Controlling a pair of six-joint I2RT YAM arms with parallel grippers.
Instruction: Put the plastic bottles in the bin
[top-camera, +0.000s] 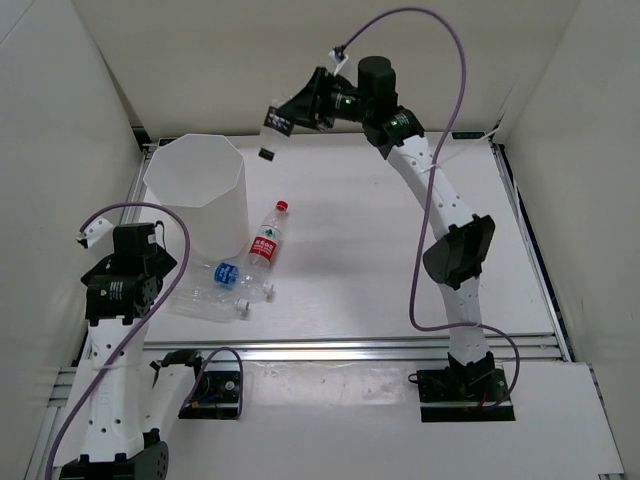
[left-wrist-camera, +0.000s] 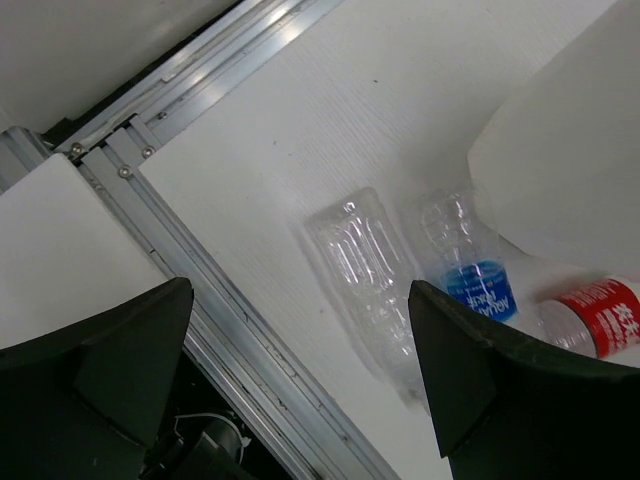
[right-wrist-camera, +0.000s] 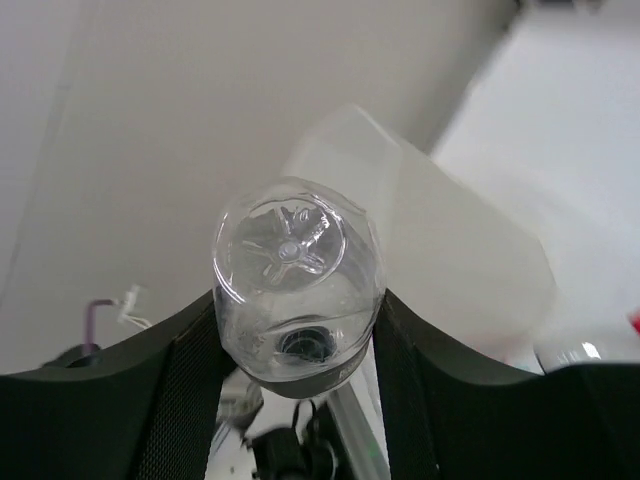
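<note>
My right gripper (top-camera: 283, 117) is shut on the dark-label bottle (top-camera: 272, 128), held cap-down in the air just right of the bin's rim; its clear base faces the right wrist camera (right-wrist-camera: 293, 290). The white translucent bin (top-camera: 198, 195) stands at the back left. The red-label bottle (top-camera: 267, 240) lies beside the bin. The blue-label bottle (top-camera: 228, 273) and the plain bottle (top-camera: 215, 303) lie in front of it. My left gripper (left-wrist-camera: 300, 385) is open and empty above the table's near left edge, with the plain bottle (left-wrist-camera: 365, 275) and the blue-label bottle (left-wrist-camera: 470, 265) beyond its fingers.
An aluminium rail (top-camera: 350, 348) runs along the table's front edge. White walls enclose the table at the back and on both sides. The right arm's purple cable (top-camera: 440, 120) loops above the back right.
</note>
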